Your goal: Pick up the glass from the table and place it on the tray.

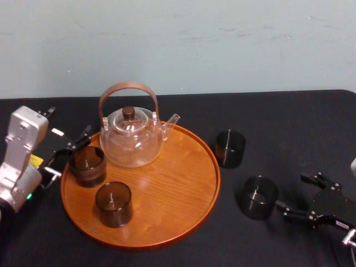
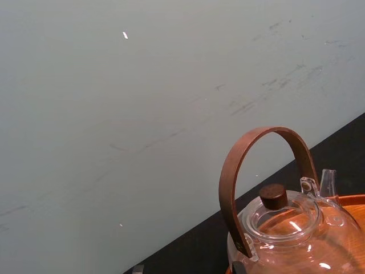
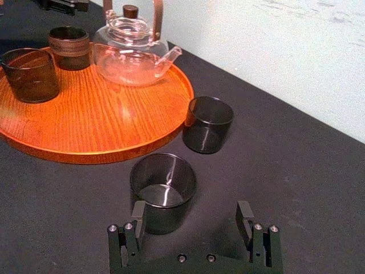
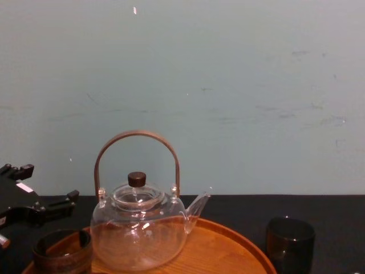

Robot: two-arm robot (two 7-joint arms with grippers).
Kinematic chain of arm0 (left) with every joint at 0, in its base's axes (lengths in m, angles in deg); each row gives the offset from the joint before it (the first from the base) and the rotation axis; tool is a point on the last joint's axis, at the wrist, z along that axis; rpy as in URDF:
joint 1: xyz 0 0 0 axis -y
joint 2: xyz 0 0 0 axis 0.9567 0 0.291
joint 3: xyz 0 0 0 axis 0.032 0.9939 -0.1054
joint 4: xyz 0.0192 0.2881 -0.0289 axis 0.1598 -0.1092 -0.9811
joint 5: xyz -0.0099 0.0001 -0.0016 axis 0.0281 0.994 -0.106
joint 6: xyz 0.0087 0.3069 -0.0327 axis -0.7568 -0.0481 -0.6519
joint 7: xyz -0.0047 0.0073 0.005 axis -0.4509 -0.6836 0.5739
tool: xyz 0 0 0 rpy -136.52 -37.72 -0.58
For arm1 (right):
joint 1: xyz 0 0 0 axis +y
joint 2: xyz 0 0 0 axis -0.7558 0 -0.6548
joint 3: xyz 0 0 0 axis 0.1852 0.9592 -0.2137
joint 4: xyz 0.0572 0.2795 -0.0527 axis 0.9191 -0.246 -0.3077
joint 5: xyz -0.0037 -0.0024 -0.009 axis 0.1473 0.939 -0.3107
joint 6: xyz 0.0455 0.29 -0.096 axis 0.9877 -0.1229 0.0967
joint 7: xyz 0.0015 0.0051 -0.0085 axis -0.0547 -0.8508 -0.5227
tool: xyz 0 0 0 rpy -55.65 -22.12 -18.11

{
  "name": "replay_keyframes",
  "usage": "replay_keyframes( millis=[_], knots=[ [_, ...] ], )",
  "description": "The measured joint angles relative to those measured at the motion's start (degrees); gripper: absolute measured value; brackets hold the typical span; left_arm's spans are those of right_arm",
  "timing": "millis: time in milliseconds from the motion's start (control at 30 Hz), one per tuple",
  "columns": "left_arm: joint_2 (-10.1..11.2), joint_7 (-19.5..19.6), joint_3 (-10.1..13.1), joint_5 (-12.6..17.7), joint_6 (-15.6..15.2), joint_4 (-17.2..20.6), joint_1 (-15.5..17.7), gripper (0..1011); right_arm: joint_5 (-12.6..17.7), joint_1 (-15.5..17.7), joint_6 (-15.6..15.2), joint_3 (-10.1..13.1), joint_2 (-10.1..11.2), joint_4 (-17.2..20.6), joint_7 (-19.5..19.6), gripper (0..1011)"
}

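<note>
From my head, the black surface (image 1: pixel 289 122) carries the round wooden tray (image 1: pixel 178 178), with the clear teapot (image 1: pixel 132 142) at its back; two dark glasses stand on it, the left tray glass (image 1: pixel 87 165) by the rim and the front tray glass (image 1: pixel 113 203) nearer me; two more stand on the surface to the tray's right, the farther glass (image 1: pixel 230 148) just beside the rim and the nearer glass (image 1: pixel 259 197) well clear of it; my left claw (image 1: pixel 68 154) sits at the tray's left edge, fingers apart, close by the left tray glass, though I cannot tell if it touches; my right claw (image 1: pixel 297 194) lies low to the right of the nearer glass, fingers apart and holding nothing. From my left wrist, the teapot's brown handle and lid knob stand before the pale wall (image 2: pixel 142 114). From my right wrist, the nearer glass stands upright just ahead of one finger, off to that side rather than centred between the two. From my chest, the farther glass stands on the surface right of the tray; my left claw hangs behind the left tray glass.
</note>
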Motion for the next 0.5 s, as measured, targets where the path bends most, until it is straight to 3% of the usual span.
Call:
replay_keyframes(
  millis=[500],
  knots=[
    [0.00,0.00,0.00,0.00,0.00,0.00,0.00,1001,-2.08,-3.40,-2.41,-2.67,-3.12,-1.79,-4.03,1002]
  ],
)
